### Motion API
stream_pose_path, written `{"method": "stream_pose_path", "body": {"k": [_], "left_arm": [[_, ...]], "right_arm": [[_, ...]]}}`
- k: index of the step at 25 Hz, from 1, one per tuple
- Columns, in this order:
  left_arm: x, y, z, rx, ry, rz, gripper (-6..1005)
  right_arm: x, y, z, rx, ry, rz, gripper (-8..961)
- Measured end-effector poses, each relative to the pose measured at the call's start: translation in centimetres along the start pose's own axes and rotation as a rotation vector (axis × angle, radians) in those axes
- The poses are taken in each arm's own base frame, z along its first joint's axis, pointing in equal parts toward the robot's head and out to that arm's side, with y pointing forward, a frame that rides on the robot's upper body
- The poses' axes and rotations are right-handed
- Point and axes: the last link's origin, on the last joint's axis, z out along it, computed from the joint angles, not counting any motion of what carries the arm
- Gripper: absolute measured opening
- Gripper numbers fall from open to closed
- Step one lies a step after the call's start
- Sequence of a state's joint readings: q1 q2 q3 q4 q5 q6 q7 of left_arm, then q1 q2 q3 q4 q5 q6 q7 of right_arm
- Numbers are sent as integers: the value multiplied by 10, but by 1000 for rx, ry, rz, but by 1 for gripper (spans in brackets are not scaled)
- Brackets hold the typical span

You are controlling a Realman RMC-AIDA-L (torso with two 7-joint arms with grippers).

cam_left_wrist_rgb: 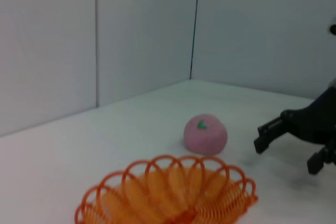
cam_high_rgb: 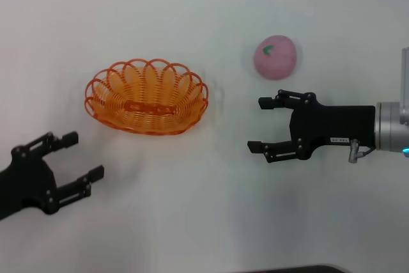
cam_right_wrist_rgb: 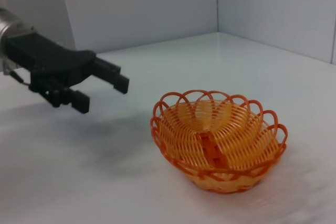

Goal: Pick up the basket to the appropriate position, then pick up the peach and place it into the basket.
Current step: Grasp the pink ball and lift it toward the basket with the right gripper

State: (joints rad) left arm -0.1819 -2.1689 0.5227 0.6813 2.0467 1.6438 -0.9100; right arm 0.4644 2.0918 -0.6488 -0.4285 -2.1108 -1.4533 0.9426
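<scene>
The orange wire basket (cam_high_rgb: pixel 146 96) sits empty between both spread-jawed grippers, left gripper (cam_high_rgb: pixel 75 155) nearest for lifting it, right gripper (cam_high_rgb: pixel 262 126) beside the peach (cam_high_rgb: pixel 275 57).

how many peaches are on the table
1. The peach sits alone on the white table, outside and apart from the basket, toward the robot's right, just beyond the open right gripper. Nothing hides a second one.

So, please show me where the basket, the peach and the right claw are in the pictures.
basket (cam_high_rgb: pixel 146 97): head view, on the woven bottom inside the rim.
peach (cam_high_rgb: pixel 275 57): head view, on the middle of its pink top.
right claw (cam_high_rgb: pixel 257 125): head view, midway between its open fingertips.
</scene>
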Motion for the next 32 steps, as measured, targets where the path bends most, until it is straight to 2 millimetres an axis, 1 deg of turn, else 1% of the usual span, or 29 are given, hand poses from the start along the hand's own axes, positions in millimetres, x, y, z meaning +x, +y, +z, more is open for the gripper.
{"method": "stream_pose_path", "body": {"k": [4,12,27,32], "left_arm": [[-9,5,-4,2,-23,-33,774],[-16,10,-7,2,-42,-52,767],[-12,7,-5,2,-32,-42,767],[-14,5,-8,17,-37,-45,768]], "right_arm": [[0,0,0,-2,1,-1,957],[-1,0,0,-6,4,-11,956],[0,-1,-4,6,-3,10,956],[0,-1,-4,6,-3,11,957]]}}
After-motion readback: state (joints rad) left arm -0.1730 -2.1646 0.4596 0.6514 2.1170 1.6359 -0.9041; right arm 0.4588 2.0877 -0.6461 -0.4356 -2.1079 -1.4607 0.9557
